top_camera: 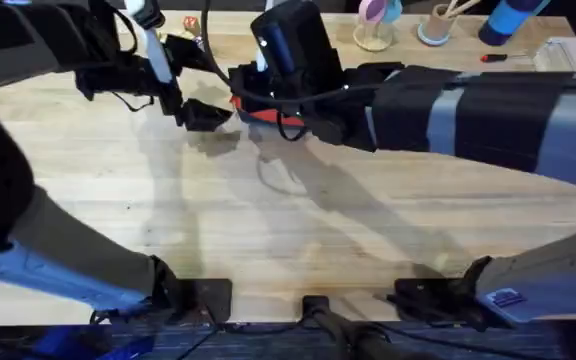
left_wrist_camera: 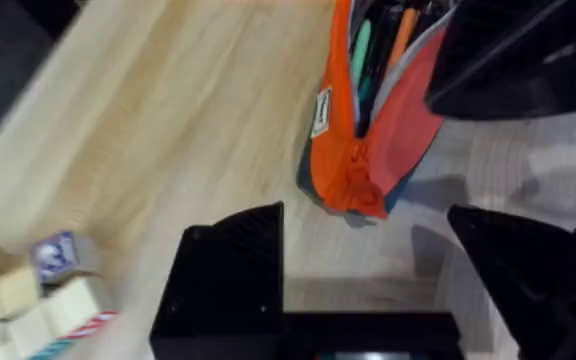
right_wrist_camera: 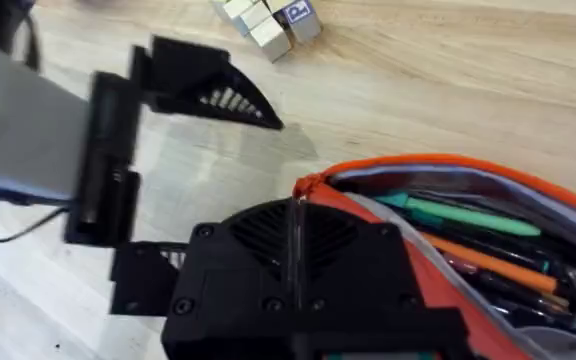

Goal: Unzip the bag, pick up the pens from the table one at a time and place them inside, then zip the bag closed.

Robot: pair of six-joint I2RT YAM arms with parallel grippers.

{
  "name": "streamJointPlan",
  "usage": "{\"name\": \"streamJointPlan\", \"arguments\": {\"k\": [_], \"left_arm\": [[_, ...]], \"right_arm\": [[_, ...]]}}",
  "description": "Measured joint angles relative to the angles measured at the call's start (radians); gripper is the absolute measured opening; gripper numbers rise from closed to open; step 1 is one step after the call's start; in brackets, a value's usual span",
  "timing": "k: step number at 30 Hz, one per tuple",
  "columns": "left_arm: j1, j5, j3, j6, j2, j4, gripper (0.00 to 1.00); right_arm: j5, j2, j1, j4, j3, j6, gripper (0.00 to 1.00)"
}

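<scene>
Your left gripper (left_wrist_camera: pixel 368 290) hangs with its two black fingers spread wide apart and nothing between them, poised just short of the zipper end of the bag (left_wrist_camera: pixel 368 150), which lies on the table (left_wrist_camera: pixel 168 130) with its orange mouth gaping. From the left wrist you can see a green pen and an orange pen (left_wrist_camera: pixel 400 35) already lying inside the pouch, and the orange zipper tape bunched at the near end. Your right gripper (right_wrist_camera: pixel 298 260) sits pressed over the bag's (right_wrist_camera: pixel 448 170) edge at the orange zipper end, and its fingers are clenched. From the right wrist the bag is unzipped, with a green pen (right_wrist_camera: pixel 448 212), an orange pen (right_wrist_camera: pixel 478 258) and darker pens packed along its length. From above, both arms meet at the far middle of the table (top_camera: pixel 268 220), the left gripper (top_camera: pixel 200 115) just beside the bag (top_camera: pixel 258 112), of which a red-orange sliver peeks out under the right arm. A cluster of small wooden blocks (left_wrist_camera: pixel 23 300) rests on the table near your left gripper; the same blocks (right_wrist_camera: pixel 263 20) lie beyond the left gripper (right_wrist_camera: pixel 208 160) in the right wrist view
</scene>
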Motion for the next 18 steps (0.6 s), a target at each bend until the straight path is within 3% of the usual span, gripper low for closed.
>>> {"name": "streamJointPlan", "arguments": {"k": [2,11,13,14,15,18], "left_arm": [[0.000,0.006,0.000,-0.042,0.084,-0.003,0.994],[0.002,0.024,-0.001,-0.062,0.096,-0.039,0.994],[0.033,0.027,-0.001,-0.056,0.096,-0.106,0.994],[0.050,0.030,-0.001,-0.046,0.096,-0.133,0.994],[0.111,0.043,-0.001,0.001,0.096,-0.215,0.995],[0.182,0.053,-0.001,0.078,0.096,-0.309,0.995]], "right_arm": [[0.000,0.000,0.000,0.000,0.000,0.000,0.028],[0.000,0.000,0.000,0.000,0.000,0.000,0.028],[0.000,0.000,0.001,-0.001,0.000,0.000,0.030],[0.000,0.000,0.005,-0.003,0.000,0.001,0.084],[0.000,0.000,0.022,-0.020,0.000,-0.001,0.479],[0.000,0.000,0.046,-0.039,0.000,-0.001,0.912]]}}
